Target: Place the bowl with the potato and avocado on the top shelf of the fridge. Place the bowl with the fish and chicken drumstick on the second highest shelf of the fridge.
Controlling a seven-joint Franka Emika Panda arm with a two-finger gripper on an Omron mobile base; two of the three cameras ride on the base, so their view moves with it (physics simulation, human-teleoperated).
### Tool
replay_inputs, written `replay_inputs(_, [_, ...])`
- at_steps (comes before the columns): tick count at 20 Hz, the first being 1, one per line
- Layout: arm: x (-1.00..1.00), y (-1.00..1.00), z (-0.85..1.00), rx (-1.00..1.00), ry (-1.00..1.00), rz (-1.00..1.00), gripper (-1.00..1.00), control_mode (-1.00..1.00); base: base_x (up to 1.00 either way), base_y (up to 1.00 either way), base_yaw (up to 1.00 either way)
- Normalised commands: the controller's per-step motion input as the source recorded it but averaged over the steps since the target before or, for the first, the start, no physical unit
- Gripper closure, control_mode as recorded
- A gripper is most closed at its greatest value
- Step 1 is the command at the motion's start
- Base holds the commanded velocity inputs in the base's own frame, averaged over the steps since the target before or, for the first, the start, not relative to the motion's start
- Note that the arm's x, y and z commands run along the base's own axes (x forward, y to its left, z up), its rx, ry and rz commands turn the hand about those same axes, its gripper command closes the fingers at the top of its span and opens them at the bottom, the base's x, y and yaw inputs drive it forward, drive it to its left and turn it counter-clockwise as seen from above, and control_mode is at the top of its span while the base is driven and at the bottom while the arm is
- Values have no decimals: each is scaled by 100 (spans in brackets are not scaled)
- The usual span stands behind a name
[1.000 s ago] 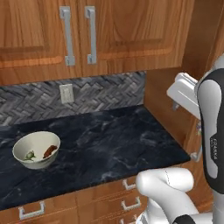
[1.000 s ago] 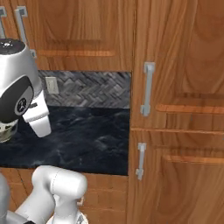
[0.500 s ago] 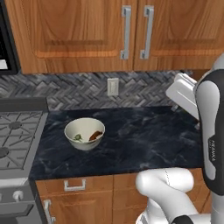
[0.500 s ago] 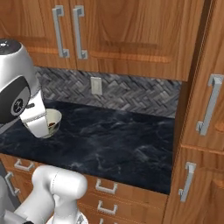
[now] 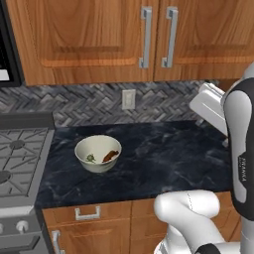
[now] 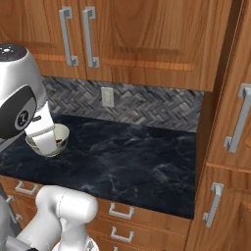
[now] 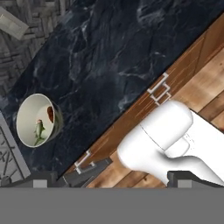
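While our gripper [image 7: 113, 177] hangs released and holding nothing above the worktop [image 5: 163, 154], we see the bowl [image 5: 97, 153] with the fish [image 5: 91, 158] and chicken drumstick [image 5: 110, 156] near the worktop's left edge, beside the stove [image 5: 20, 158].

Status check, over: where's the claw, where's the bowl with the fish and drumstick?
Claw open, empty, high above the counter edge. Bowl with fish and chicken drumstick sits on the dark counter beside the stove. Nothing between claw and bowl.
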Motion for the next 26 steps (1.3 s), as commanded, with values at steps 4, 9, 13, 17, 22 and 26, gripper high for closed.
replay_inputs(4, [0, 0, 0, 0, 0, 0, -100, 100, 17, 70, 7])
replay_inputs(9, [0, 0, 0, 0, 0, 0, -100, 100, 27, 70, 6])
replay_inputs(13, [0, 0, 0, 0, 0, 0, -100, 100, 69, 24, 0])
replay_inputs(17, [13, 2, -4, 0, 0, 0, -100, -100, 34, 7, -1])
replay_inputs(22, [70, 0, -65, 0, 0, 0, -100, -100, 0, 0, 0])
replay_inputs(26, [91, 0, -78, 0, -3, 1, -100, -100, 0, 0, 0])
